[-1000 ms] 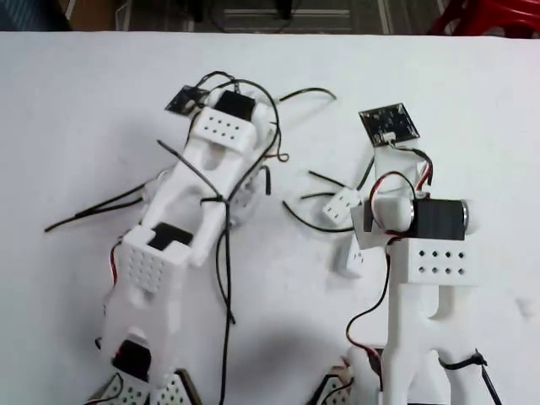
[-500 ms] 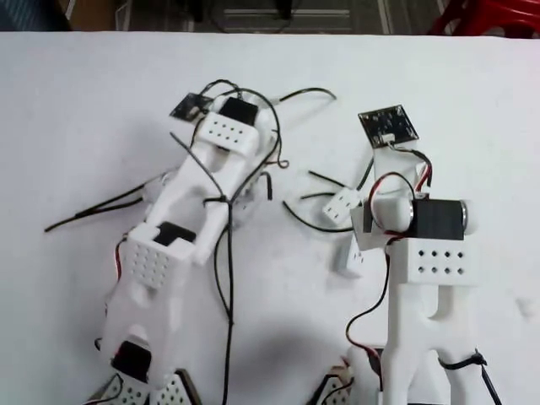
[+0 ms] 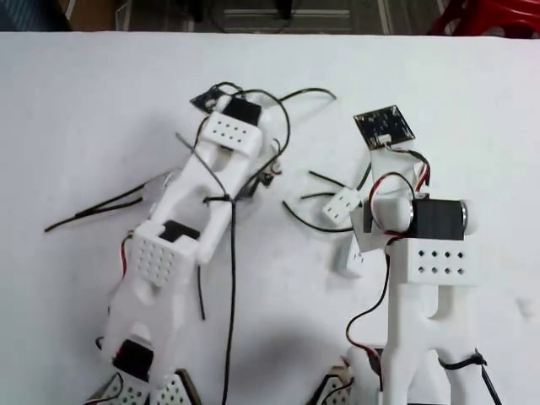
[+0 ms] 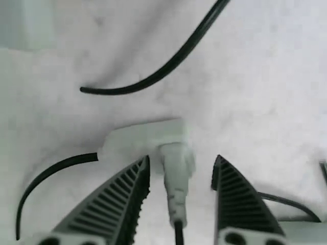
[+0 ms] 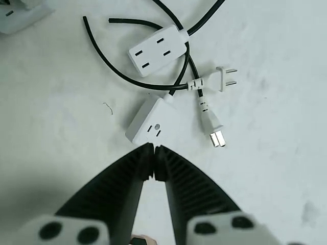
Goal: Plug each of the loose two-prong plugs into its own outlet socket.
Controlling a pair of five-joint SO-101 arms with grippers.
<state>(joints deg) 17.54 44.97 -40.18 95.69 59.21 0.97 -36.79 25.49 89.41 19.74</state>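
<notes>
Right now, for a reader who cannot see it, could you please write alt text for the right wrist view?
The right gripper, shut, hangs over a white table. On the table lie two white sockets and two loose plugs. Neither plug is in a socket.

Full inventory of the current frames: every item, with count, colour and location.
four-slot socket: 1, white, on table beyond right gripper
small socket: 1, white, just ahead of right gripper's tips
loose plugs: 2, white, beside those sockets, prongs bare; second nearer the gripper
third socket: 1, white, ahead of left gripper
mated plug: 1, white, butted against third socket
cables: several, black, trailing over table
table: 1, white
left gripper: black fingers, open, straddling mated plug
right gripper: black fingers, shut
</notes>
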